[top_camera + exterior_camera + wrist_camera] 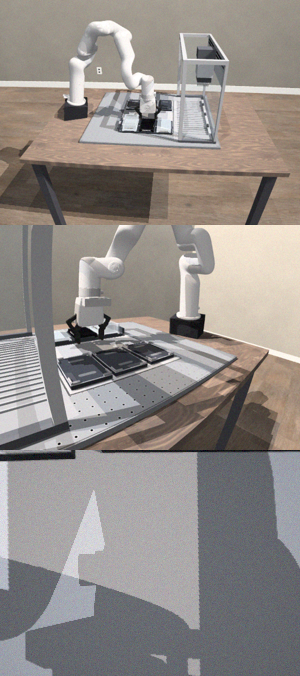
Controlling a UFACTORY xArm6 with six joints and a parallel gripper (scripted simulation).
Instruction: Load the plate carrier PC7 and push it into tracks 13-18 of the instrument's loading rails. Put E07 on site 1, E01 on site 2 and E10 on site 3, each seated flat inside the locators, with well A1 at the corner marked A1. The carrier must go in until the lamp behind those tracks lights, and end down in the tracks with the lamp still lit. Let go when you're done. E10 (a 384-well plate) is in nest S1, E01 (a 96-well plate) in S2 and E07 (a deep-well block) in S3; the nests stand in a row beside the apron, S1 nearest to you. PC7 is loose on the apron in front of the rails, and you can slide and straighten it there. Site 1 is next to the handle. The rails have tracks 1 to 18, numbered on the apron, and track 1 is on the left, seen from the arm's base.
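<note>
My gripper (89, 335) is open and empty, low at the middle of the carrier PC7, on its side facing the nests; it also shows in the top view (147, 117). On the carrier a white plate (130, 122) lies on the arm-base side and a translucent plate (164, 125) on the rail side. The middle site (147, 125) looks dark, and I cannot tell whether a plate is in it. Beside the carrier lies a row of three dark, empty nests. The wrist view shows only grey apron and shadows, with a dark tray edge (37, 454) at the top.
The instrument frame (203, 87) stands over the loading rails (193, 117) on the far side from the arm base. Its thick post (47, 324) stands close to the carrier's end. A dark pipetting head (205, 65) hangs inside the frame. No lit lamp shows.
</note>
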